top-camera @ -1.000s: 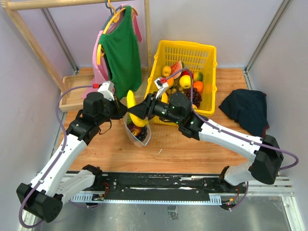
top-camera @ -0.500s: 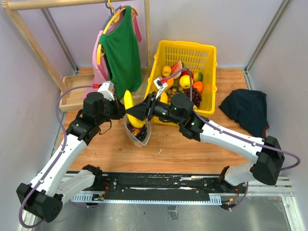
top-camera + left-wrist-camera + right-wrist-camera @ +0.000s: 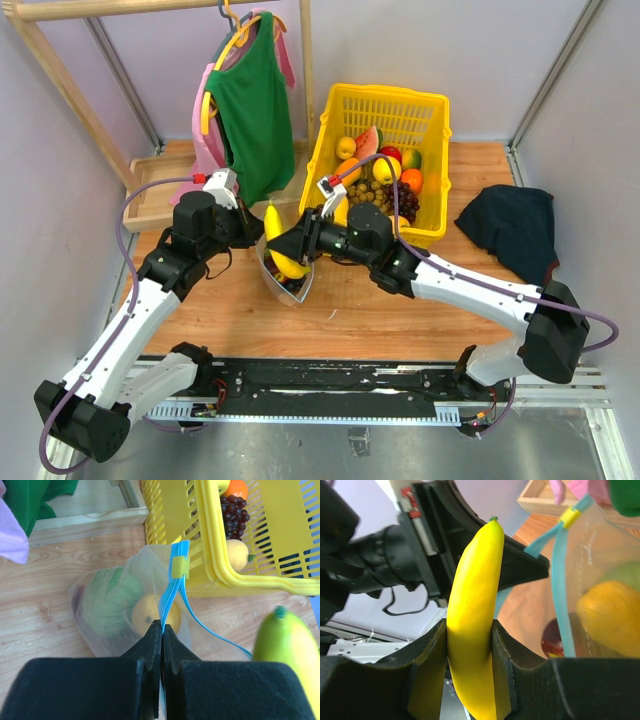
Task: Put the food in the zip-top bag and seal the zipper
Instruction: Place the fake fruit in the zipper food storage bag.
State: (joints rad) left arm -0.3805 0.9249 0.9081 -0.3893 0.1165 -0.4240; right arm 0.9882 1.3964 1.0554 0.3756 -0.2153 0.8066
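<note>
Top external view: the two arms meet over the zip-top bag (image 3: 287, 282), which stands near the middle of the table (image 3: 400, 300), just in front of the yellow basket (image 3: 385, 105).
Left gripper (image 3: 161, 627): jaws pressed together on the zipper (image 3: 172, 590), pinching the light-blue strip at the bag's mouth and holding that edge up.
Right gripper (image 3: 470, 635): clamped on the banana (image 3: 472, 595), one finger on each side of its middle. The fruit stands roughly upright with its lower end over the bag's mouth; whether it is already inside cannot be told.
Zipper: beyond the pinch the two blue strips are parted, so the mouth is open. They join again at a small yellow slider (image 3: 180, 567) at the far end.
Inside the bag: a green melon (image 3: 107, 600), with a yellow-orange round fruit (image 3: 145, 615) touching it, and a dark reddish piece (image 3: 552, 635) lower down.
Basket: at the middle of the table's far edge, holding more food, among it dark grapes (image 3: 232, 517).
Right edge of the table: a dark cloth (image 3: 510, 225).
Far left corner: a wooden tray (image 3: 150, 195), with a green shirt (image 3: 250, 110) hanging above it.
</note>
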